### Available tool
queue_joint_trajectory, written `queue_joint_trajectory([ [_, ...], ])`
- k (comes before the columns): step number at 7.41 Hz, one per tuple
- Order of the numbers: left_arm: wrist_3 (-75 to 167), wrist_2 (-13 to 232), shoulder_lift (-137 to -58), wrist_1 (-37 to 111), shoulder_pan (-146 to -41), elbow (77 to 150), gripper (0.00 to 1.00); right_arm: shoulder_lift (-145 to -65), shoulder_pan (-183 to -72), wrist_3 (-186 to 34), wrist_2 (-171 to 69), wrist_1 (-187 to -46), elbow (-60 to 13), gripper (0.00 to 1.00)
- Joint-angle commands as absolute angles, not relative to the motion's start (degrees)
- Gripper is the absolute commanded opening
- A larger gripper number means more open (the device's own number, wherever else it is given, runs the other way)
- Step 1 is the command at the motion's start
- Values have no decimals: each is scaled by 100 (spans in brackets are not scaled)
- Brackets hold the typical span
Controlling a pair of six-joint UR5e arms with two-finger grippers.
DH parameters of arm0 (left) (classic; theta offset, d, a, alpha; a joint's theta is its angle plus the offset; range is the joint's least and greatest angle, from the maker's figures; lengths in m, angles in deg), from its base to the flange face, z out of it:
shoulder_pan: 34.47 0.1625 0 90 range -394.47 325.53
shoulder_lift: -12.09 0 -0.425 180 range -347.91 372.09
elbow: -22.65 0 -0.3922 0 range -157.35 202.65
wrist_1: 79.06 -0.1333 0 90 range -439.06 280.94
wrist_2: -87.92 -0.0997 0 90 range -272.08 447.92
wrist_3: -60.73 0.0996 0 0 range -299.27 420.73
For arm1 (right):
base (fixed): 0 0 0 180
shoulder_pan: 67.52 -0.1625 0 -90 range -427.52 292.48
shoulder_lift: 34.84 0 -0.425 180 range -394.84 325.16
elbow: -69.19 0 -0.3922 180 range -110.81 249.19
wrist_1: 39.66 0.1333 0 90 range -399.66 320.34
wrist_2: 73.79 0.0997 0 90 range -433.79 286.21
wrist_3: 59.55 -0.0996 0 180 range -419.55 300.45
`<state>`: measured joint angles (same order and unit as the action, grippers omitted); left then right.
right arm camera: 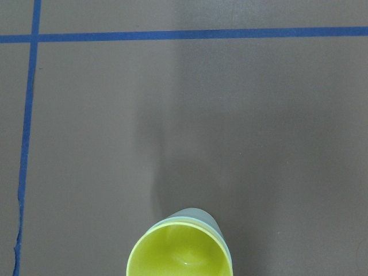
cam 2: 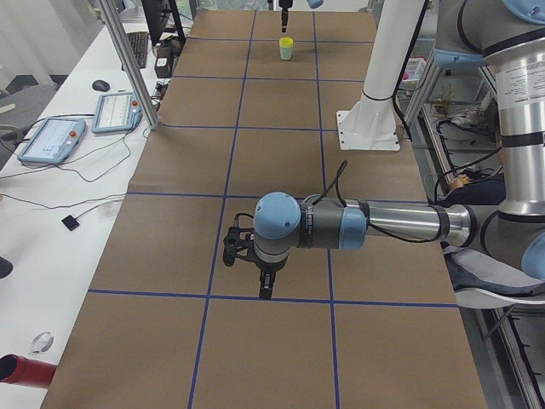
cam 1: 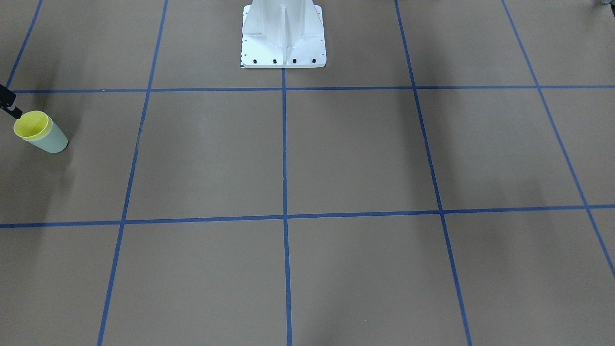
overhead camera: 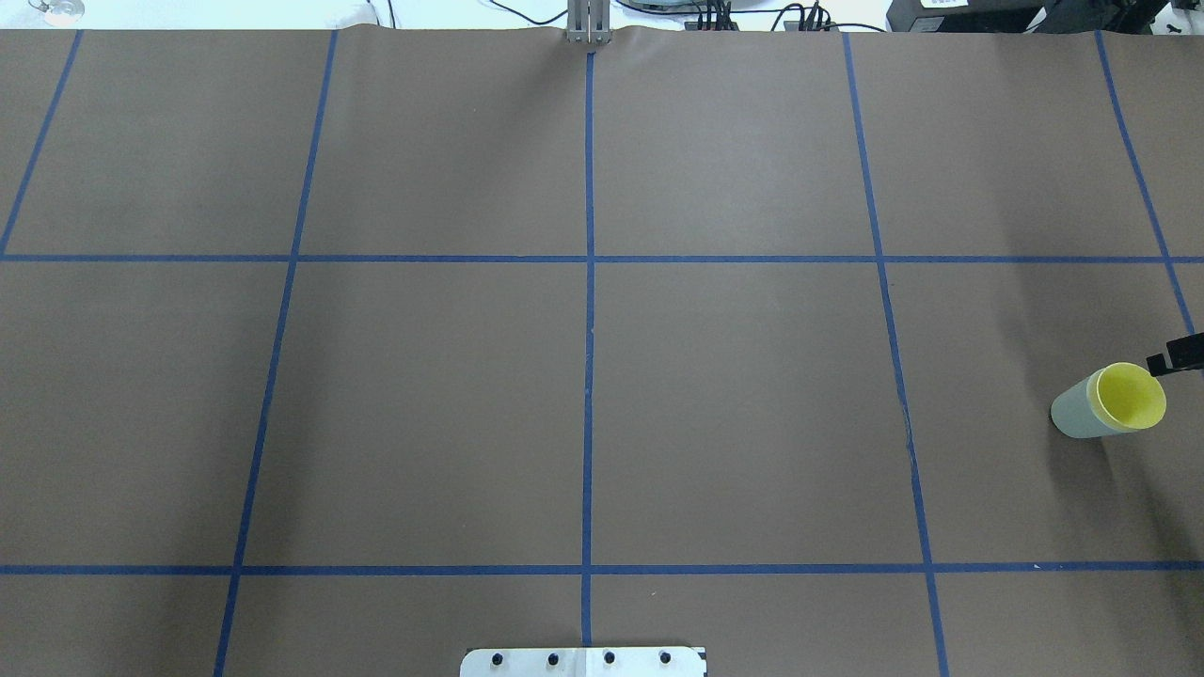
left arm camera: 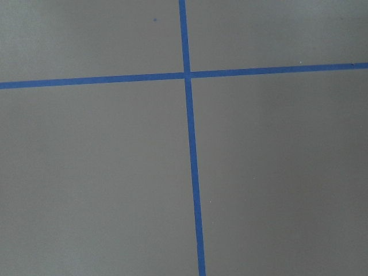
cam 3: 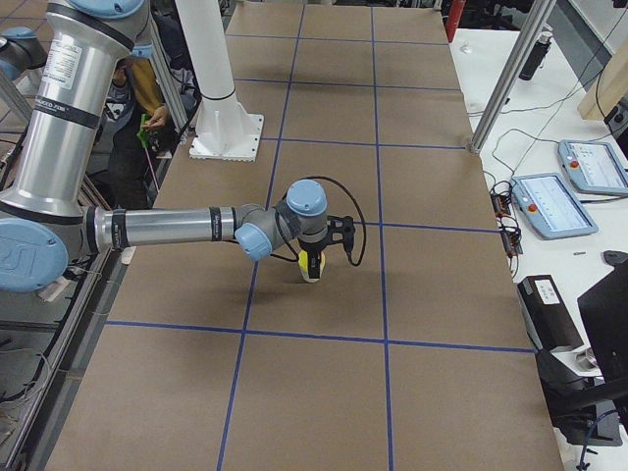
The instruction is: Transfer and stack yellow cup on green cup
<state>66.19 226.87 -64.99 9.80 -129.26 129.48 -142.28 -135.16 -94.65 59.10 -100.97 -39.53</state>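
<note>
The yellow cup [overhead camera: 1129,395] sits nested inside the green cup [overhead camera: 1072,416], which stands upright at the table's far right edge. The pair also shows in the front view, yellow cup [cam 1: 31,124] in green cup [cam 1: 54,140], and in the right wrist view [right arm camera: 178,256]. My right gripper [overhead camera: 1176,359] hangs just beside and above the rim, apart from the cups. Only one of its fingers [cam 1: 13,109] shows; it holds nothing and looks open. My left gripper [cam 2: 262,285] hovers over the table's other end, holding nothing, but seen only from the side, so I cannot tell whether it is open or closed.
The white robot base [cam 1: 283,36] stands at the middle of the near edge. Blue tape lines [overhead camera: 589,282] divide the brown table into squares. Tablets and cables [cam 2: 51,136] lie off the table's far side.
</note>
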Motion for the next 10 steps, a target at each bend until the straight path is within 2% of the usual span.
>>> queue_joint_trajectory([
  [1,6618,22679,-6499,980,-12922,12935,100,-14076,-13990,-8319,5534,-11025,-3909,100],
  [3,6618,22679,-6499,980,-12922,12918,100,-13428,-14930,-6464,5349,-12843,-3935,100],
  [5,6627,22644,-6507,980,-12922,12892,100,-13013,-15302,-5711,5303,-13859,-3900,100],
  [10,6610,22635,-6507,963,-12922,12865,100,-13266,-15312,-5779,5365,-13836,-3838,100],
])
